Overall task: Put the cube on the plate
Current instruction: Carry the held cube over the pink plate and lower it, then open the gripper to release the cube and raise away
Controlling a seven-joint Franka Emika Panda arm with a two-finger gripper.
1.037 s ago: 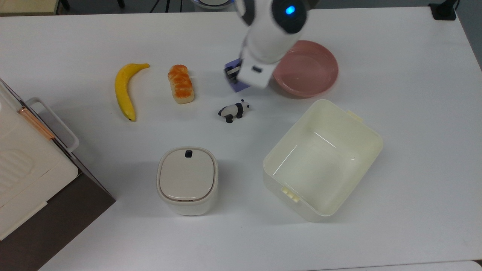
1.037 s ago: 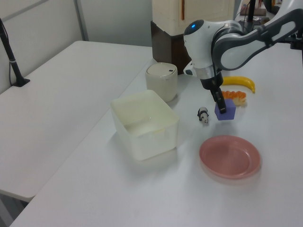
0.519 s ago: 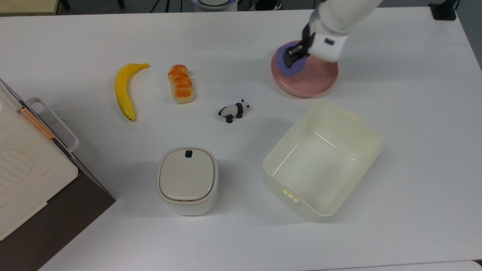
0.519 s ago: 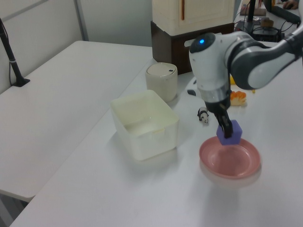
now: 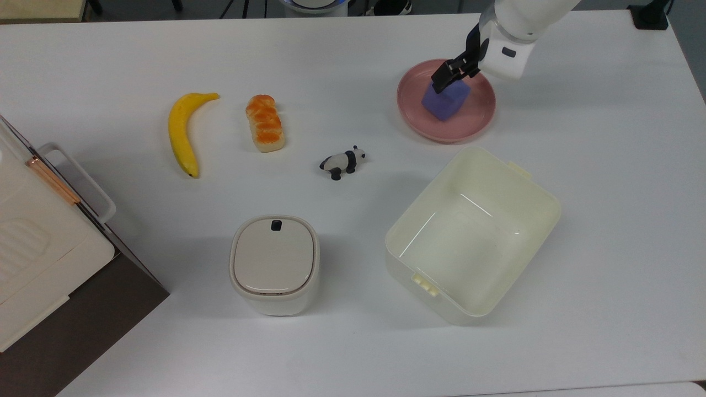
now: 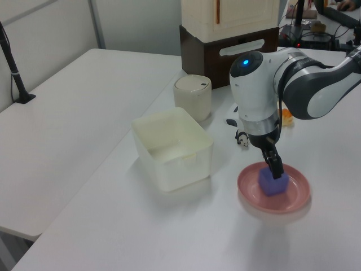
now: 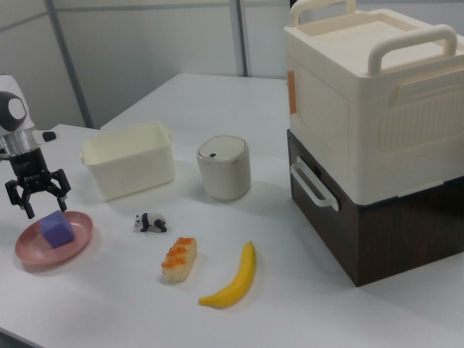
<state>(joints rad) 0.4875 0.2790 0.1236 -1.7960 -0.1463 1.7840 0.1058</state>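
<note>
As judged from how things lie now, looks all but done. Find the cube (image 5: 445, 100) tilted, not yet flat on the floor of the plate (image 5: 479, 117), inside the rim and close to the plate's middle. See the gripper (image 7: 45, 205) poised just above the plate, fingers spread apart in the right view, gripping nothing and clear of the cube's top. Cannot make out, in the left view, whether a fingertip brushes the cube, since overlapping there. Left to do, most likely: lift straight up from the plate and draw back without nudging the cube.

Containers next. As for the plate, holds the cube and nothing else. Just below the plate in the top view, note the cream tub (image 5: 427, 193), open-topped and bare inside, near the plate but not touching. Farther off, toward the top view's lower left of the plate, note the small lidded bin (image 5: 274, 263), lid shut, contents hidden. Well apart from the plate, toward the right view's right, note the big cream box (image 7: 362, 94) with handles, stacked on a dark brown cabinet (image 7: 377, 232); cannot tell what is inside. To the top view's left of the plate, loose on the table (image 5: 606, 220) and in no container: panda toy (image 5: 342, 162), bread toy (image 5: 265, 122), banana (image 5: 184, 131).
</note>
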